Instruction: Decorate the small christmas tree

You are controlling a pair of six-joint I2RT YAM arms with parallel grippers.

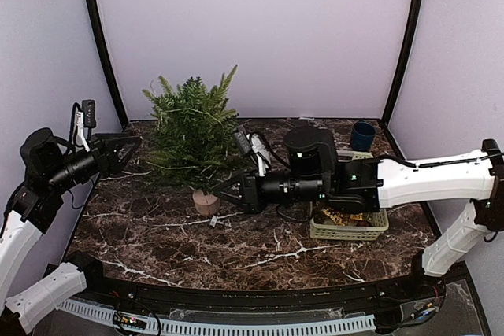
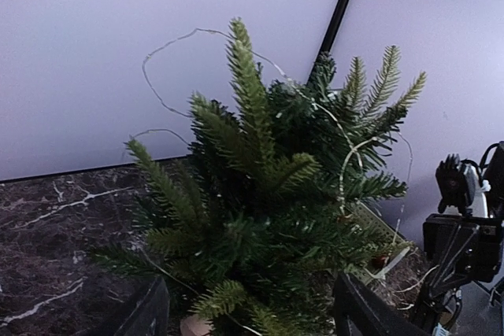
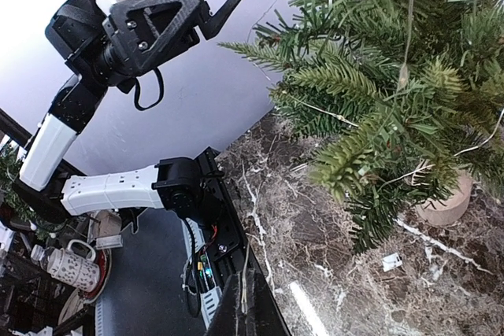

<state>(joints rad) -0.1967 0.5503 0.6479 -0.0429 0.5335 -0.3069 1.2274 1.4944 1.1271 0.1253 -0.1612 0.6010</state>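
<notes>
Tree: the small christmas tree [image 1: 193,127] is standing upright in its beige pot [image 1: 206,203] on the marble table [image 1: 157,241]. It is toward the back and a little left of the middle, between the two arms.
Already done: a thin wire string [image 2: 169,45] is lying over the branches. It is looping loosely above the top and running down the side that is facing the right arm. I am judging that this first decoration is on, but it is not sitting neatly.
Other ornaments on the tree: I am not finding any with certainty. A small brownish spot low in the branches, in the left wrist view, is too small to tell.
Basket: the pale green basket [image 1: 350,234] is sitting to the right of the tree, partly under the right arm. It is holding some golden-brown pieces, which are probably waiting to be hung.
Left gripper: the left gripper [image 1: 135,149] is hovering near the tree's left side without touching the branches. Its fingers [image 2: 146,314] are standing wide apart and are carrying nothing.
Right gripper: the right gripper [image 1: 227,191] is reaching high over the table, well above the level of the pot. Its fingers are together.
Progress: the task is looking partly done, rather early than late.
Left to do: the wire is needing to be tucked closer into the branches, and the pieces in the basket are needing to go onto the tree.
</notes>
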